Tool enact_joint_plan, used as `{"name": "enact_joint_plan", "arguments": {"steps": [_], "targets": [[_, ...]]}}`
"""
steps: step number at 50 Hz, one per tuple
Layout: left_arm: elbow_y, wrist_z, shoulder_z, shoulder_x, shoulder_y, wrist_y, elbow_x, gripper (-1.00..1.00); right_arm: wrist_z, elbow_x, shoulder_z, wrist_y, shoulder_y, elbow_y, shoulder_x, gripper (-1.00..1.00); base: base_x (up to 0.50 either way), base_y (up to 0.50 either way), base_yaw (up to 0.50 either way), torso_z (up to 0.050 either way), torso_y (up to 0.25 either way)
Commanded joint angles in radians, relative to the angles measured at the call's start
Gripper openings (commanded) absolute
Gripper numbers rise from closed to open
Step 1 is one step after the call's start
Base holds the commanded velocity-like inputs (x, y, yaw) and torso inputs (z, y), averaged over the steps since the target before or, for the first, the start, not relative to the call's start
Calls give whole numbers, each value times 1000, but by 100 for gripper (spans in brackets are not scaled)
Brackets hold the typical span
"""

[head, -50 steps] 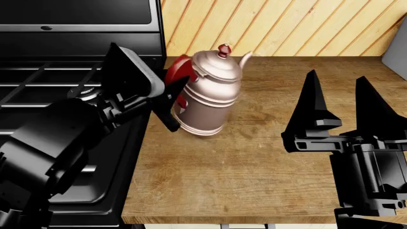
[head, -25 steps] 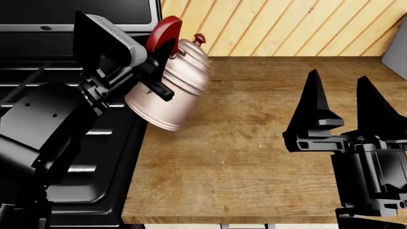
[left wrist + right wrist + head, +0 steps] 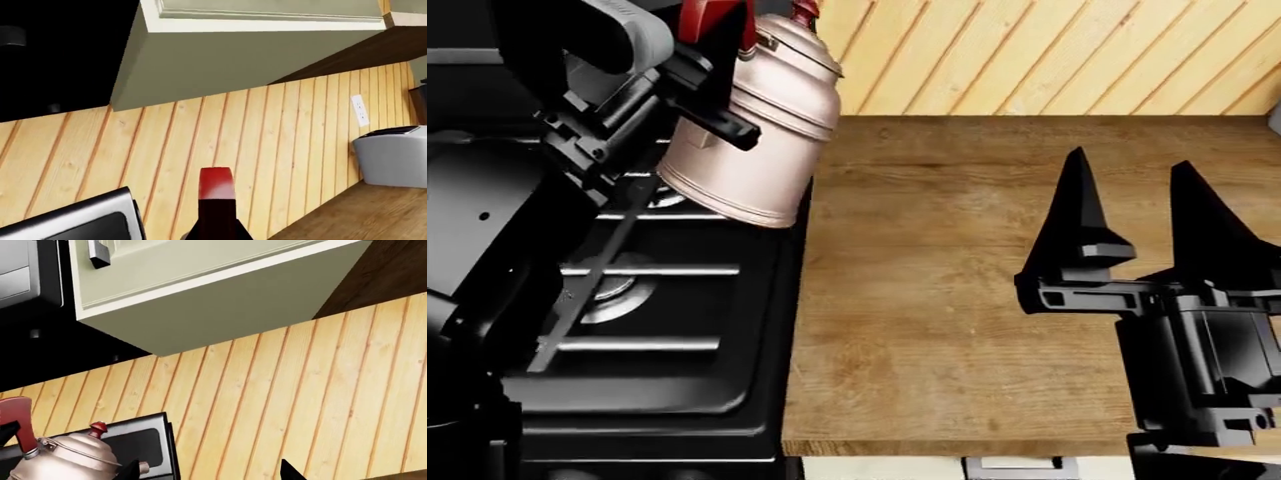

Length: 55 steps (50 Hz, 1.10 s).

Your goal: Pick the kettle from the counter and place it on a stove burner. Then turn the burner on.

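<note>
Carrying the kettle [image 3: 754, 120], tilted, upper left of frame.
Left gripper [image 3: 714, 55] clamps its red handle [image 3: 711, 17]; rigid, slick metal, likely swings. Right gripper [image 3: 1134, 210] spread, empty.

both arms are rendered in glossy black. the left arm [image 3: 494, 230] is built of rounded housings with small screw holes. the right gripper [image 3: 1148, 225] is formed of two tapered, pointed black fingers on a blocky stepped base.

One kettle [image 3: 754, 120]; two pincers, left [image 3: 701, 75] and right [image 3: 1141, 215]; one countertop [image 3: 961, 300]; one toaster [image 3: 393, 155]; one wall socket [image 3: 359, 110].
</note>
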State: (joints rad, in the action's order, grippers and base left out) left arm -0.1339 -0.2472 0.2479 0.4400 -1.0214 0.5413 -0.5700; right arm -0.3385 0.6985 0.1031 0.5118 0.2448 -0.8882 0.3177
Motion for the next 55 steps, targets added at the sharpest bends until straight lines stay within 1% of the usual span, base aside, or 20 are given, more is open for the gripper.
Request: {"name": "enact_joint_plan", "arguments": {"steps": [1,16,19,27,43,49,55], "targets": [[-20,31,-37,6,-16,2,-16,-100,-21,4,-13,20,7,-8,13,100,-74,500,0,0,0],[4,38,-25,0,-25,-6,-1,-100,-12,-25,-36,1,3,-17,27,100,-37,500,0,0,1],[9,36,-21,-1,-26,-7,0,-100,-12,-52,-51,-1,3,-26,34,100,104,500,0,0,0],[10,37,-12,-5,-31,-2,0,-100,-13,-41,-44,-17,-2,-28,31,100,134,479,0,0,1],[34,44,6,-27,-50,-12,12,-100,-1,-28,-47,-49,-12,-29,34,100,0,0,0,0,1],[77,50,11,-43,-67,-27,28,-100,1,-26,-51,-56,-12,-24,34,100,0,0,0,0,2],[138,48,22,-74,-87,-59,47,-100,1,-24,-50,-62,-13,-22,37,100,0,0,0,0,0]]}}
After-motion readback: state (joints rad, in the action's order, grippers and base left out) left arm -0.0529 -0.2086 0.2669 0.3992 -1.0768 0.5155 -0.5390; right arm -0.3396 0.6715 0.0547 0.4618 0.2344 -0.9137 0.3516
